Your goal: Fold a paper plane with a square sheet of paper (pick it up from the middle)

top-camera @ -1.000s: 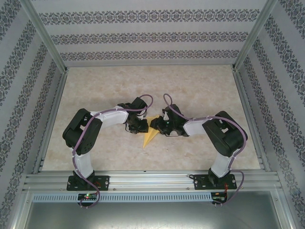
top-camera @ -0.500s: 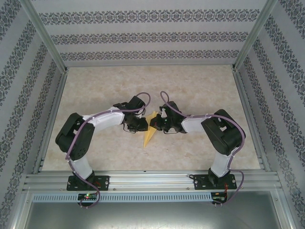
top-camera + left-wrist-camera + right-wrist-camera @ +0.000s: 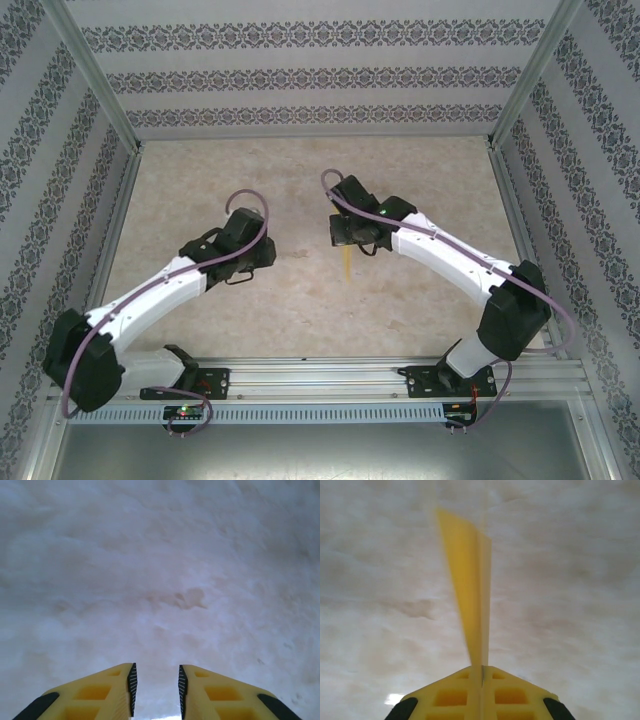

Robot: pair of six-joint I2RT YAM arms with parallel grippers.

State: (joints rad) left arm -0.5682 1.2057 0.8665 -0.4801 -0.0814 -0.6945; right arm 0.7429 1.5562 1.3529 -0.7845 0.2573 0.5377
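Right claw (image 3: 481,672) pinching paper plane (image 3: 467,590), plane jutting straight ahead; left claw (image 3: 155,690) slightly spread, empty, well apart.

paper plane (image 3: 470,590): thin yellow-orange paper, matt, sharply creased | table (image 3: 420,180): mottled beige stone-look top, smooth, faint sheen noted | right gripper (image 3: 482,672), left gripper (image 3: 155,690): yellow moulded plastic, matt; black ribbed pads (image 3: 132,685) seen on the left | frame rail (image 3: 320,375): brushed metal, grooved
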